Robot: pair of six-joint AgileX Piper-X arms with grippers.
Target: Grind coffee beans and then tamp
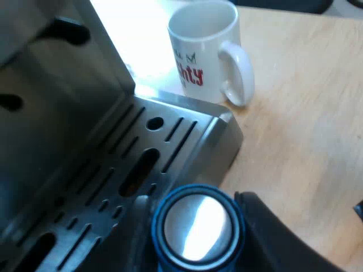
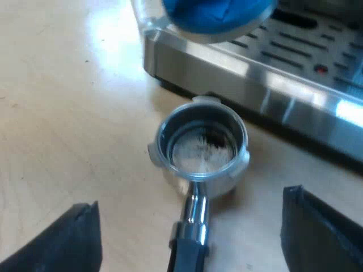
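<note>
Left gripper point(image 1: 193, 222) clamps the likely heavy, slick tamper point(image 1: 197, 228) by its sides; right gripper point(image 2: 190, 207), open, straddles the rigid holder's point(image 2: 201, 150) six-o'clock handle point(image 2: 187, 254).

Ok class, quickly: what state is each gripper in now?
Left gripper: shut on the blue tamper.
Right gripper: open, over the metal holder.

The metal holder point(image 2: 201, 148) lies on the table point(image 2: 68, 113) just beside the machine point(image 2: 272, 73), its handle between the right gripper's point(image 2: 190, 199) spread fingers.
</note>
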